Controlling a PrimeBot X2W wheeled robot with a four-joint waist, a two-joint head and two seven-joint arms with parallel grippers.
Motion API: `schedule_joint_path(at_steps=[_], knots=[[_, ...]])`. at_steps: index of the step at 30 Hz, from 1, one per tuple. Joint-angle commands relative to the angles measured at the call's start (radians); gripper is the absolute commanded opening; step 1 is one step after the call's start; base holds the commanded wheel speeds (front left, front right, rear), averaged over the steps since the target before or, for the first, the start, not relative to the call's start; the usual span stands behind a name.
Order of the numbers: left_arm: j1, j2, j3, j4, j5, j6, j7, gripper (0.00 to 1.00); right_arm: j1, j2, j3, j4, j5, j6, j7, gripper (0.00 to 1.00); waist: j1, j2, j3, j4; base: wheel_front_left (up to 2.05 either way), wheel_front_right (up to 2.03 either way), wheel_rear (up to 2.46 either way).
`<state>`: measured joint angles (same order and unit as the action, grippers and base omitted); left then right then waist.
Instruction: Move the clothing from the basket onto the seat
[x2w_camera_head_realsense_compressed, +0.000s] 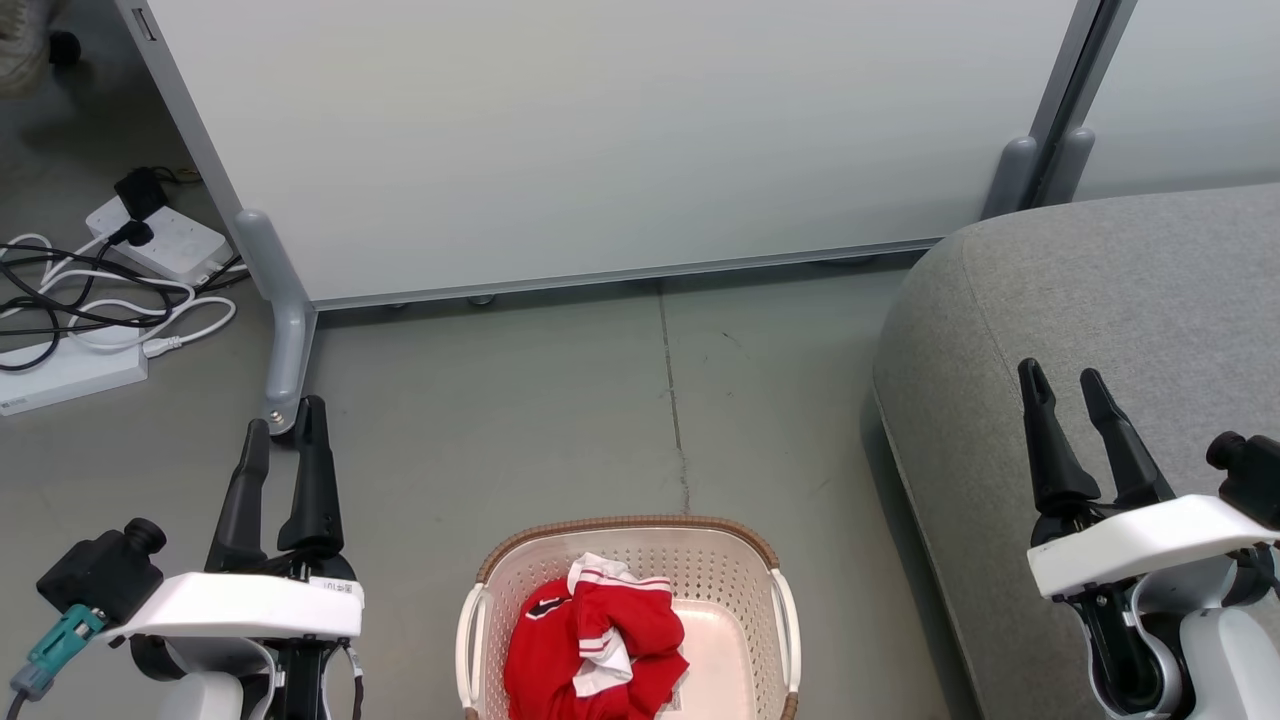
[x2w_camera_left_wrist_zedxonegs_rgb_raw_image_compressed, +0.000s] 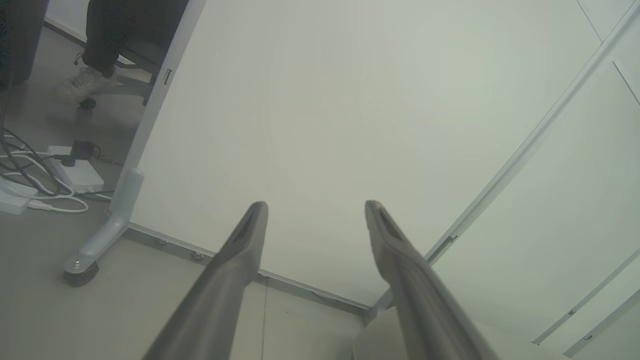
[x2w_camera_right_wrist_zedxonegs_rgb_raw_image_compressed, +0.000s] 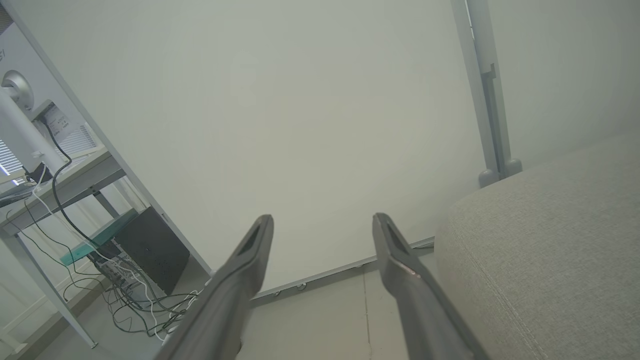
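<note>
Crumpled red clothing (x2w_camera_head_realsense_compressed: 592, 640) with white striped trim lies in the cream basket (x2w_camera_head_realsense_compressed: 742, 580), which stands on the floor at the bottom centre of the head view. The grey seat (x2w_camera_head_realsense_compressed: 1100, 300) fills the right side, its corner also in the right wrist view (x2w_camera_right_wrist_zedxonegs_rgb_raw_image_compressed: 550, 250). My left gripper (x2w_camera_head_realsense_compressed: 285, 415) hovers open left of the basket, nothing between its fingers (x2w_camera_left_wrist_zedxonegs_rgb_raw_image_compressed: 240, 250). My right gripper (x2w_camera_head_realsense_compressed: 1062, 375) hangs open over the seat's front part, also empty, its fingers (x2w_camera_right_wrist_zedxonegs_rgb_raw_image_compressed: 395, 255) pointing at the partition.
A pale partition wall (x2w_camera_head_realsense_compressed: 600, 140) on grey feet (x2w_camera_head_realsense_compressed: 285, 330) stands behind the basket. A power strip and tangled cables (x2w_camera_head_realsense_compressed: 110, 280) lie on the floor at the far left. A person's shoe (x2w_camera_left_wrist_zedxonegs_rgb_raw_image_compressed: 85, 82) shows beyond the partition, and a desk with cables (x2w_camera_right_wrist_zedxonegs_rgb_raw_image_compressed: 65, 200) to its side.
</note>
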<state>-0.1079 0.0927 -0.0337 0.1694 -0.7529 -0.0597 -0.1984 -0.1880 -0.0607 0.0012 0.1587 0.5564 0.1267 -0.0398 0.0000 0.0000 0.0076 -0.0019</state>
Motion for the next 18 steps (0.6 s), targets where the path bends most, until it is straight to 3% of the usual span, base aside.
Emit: schedule_joint_path(at_steps=[1,18], knots=[[-0.026,0.010,0.005,-0.007,0.018,0.007,-0.005,1.00,-0.003,-0.005,-0.001,-0.017,-0.020,0.005,-0.013,1.00,0.0000,0.0000,0.000,0.000,0.00,0.00,0.00],[-0.032,0.019,0.004,0.039,0.224,0.004,-0.026,1.00,0.017,0.002,0.021,0.030,-0.242,0.005,-0.083,1.00,0.0000,0.0000,0.000,0.003,0.00,0.00,0.00]])
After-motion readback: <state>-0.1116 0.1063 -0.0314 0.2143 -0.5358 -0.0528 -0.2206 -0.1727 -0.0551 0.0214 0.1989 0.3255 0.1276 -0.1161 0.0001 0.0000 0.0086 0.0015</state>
